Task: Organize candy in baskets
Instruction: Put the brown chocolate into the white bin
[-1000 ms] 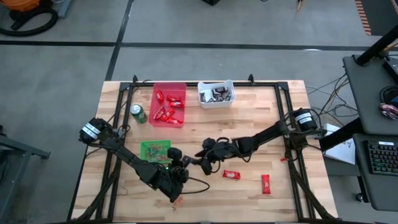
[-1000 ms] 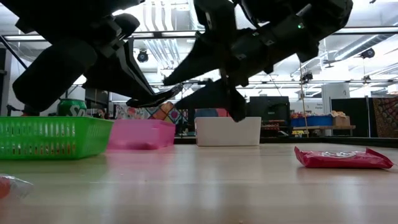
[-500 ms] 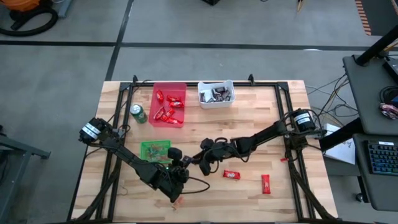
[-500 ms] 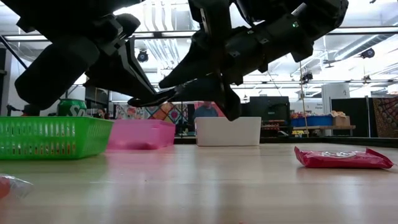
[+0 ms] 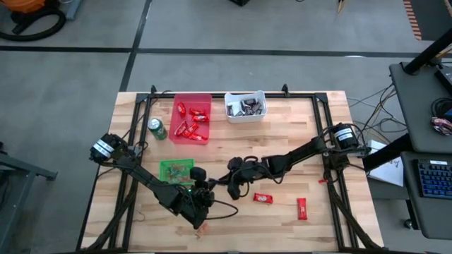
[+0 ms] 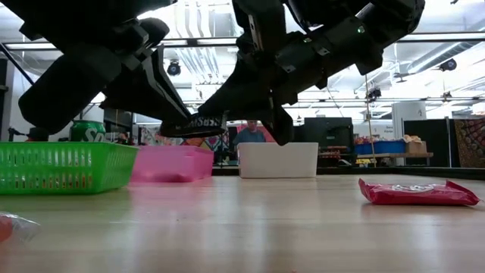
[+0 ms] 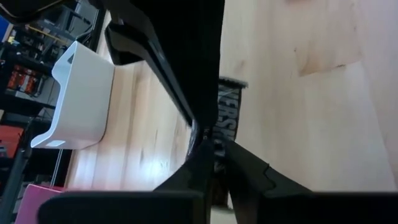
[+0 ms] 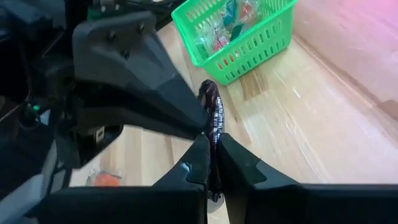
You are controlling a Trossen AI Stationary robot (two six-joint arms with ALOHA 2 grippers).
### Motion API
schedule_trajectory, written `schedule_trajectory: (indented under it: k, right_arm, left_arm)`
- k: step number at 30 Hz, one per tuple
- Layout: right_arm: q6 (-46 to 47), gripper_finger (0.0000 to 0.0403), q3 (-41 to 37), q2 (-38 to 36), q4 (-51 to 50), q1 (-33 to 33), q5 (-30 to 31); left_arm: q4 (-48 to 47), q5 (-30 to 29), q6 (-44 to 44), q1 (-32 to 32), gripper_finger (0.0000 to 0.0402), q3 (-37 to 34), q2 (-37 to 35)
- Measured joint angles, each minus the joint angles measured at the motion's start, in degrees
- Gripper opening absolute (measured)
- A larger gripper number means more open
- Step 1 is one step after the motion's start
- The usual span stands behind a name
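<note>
Step in hand: I am passing a dark mini bar [image 6: 203,122] from one arm to the other, in the air above the middle of the table [image 5: 296,127].
Right gripper [image 5: 224,185]: clenched on the bar; my right wrist view shows the wrapper pinched between its fingers.
Left gripper [image 5: 212,185]: tips meet the same bar from the other side, jaws nearly closed on it (I judge both hold it just now).
How to do it well: I would let the left jaws ease off fully before the right arm pulls away, so the wrapper does not tear or drop.
Where it should go: probably the white basket [image 5: 245,107], which already holds dark and silver pieces.
Other baskets: red basket [image 5: 192,118] with red sweets, green basket [image 5: 176,170] just beside the left arm.
Loose candy: two red bars [image 5: 263,198] [image 5: 301,208] near the table's front.
In the way: a green can [image 5: 157,129] beside the red basket, well clear of the route.
</note>
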Motion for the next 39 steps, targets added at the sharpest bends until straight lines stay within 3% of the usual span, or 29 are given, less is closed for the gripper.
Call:
schedule_trajectory:
  k: [7, 22, 29, 39]
  right_arm:
    - [-3.57, 0.0014, -0.02, -2.75, -6.51, -1.73, -0.13]
    - [-16.62, 0.0013, -0.04, -14.8, -25.42, -10.87, 3.74]
    - [-24.06, 0.0013, -0.04, -22.02, -29.41, -22.31, 7.67]
    - [-25.06, 0.0013, -0.07, -17.4, -31.07, -43.06, 7.54]
  left_arm:
    - [-5.38, -0.46, -0.5, -0.92, 0.0049, -0.02, -1.82]
    - [-15.04, 2.74, -4.4, -3.6, 0.0047, -0.04, -15.32]
    - [-15.09, 4.21, -10.54, -3.94, 0.0047, -0.04, -22.78]
    - [-17.24, -7.24, -14.44, -3.89, 0.0047, -0.04, -30.22]
